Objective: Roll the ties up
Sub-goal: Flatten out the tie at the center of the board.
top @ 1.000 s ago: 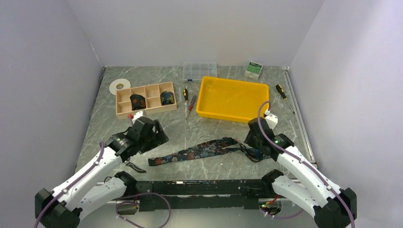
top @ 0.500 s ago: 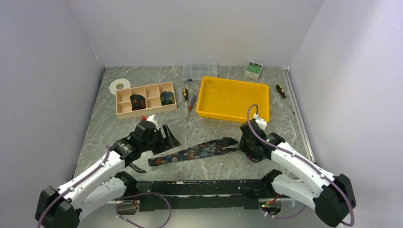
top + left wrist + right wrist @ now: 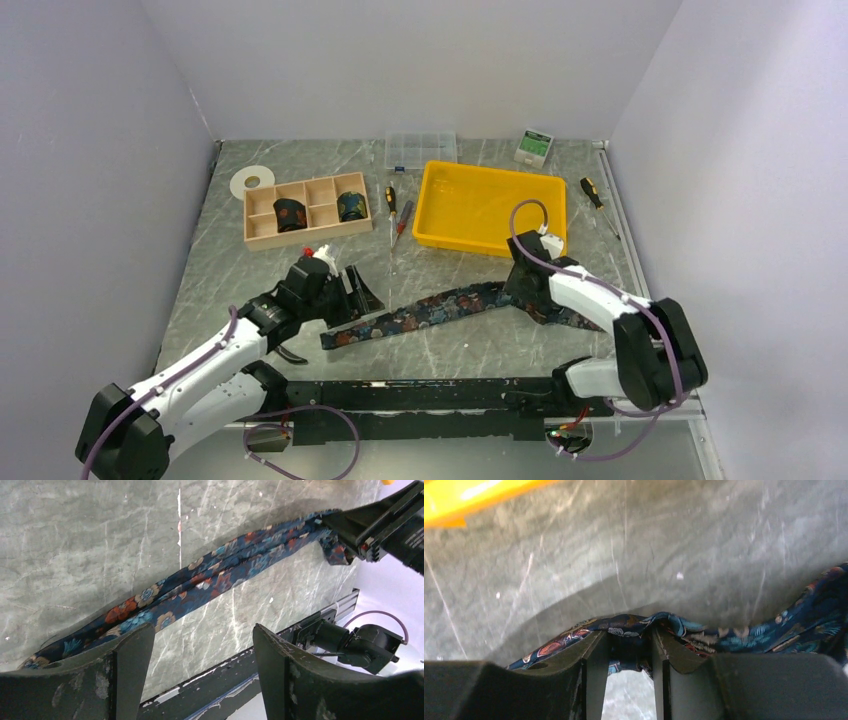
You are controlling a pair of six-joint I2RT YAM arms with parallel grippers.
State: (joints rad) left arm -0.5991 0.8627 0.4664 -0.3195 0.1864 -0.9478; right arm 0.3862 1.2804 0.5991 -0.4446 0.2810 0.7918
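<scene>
Marble table (image 3: 250, 275) with tie (image 3: 430, 308), tray (image 3: 470, 241), screwdrivers (image 3: 391, 199)

A grey marbled bench (image 3: 230, 270) with pale veins forms the floor of the enclosure. Plain white walls (image 3: 400, 70) close three sides under soft, even light. A metal rail (image 3: 630, 250) edges its right side.

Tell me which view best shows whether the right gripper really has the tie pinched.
Right wrist: the right gripper is shut on a bunched fold of the tie, seen close. Top external shows the whole strip, but the right arm hides the pinch; left wrist sees it small and far off.
</scene>
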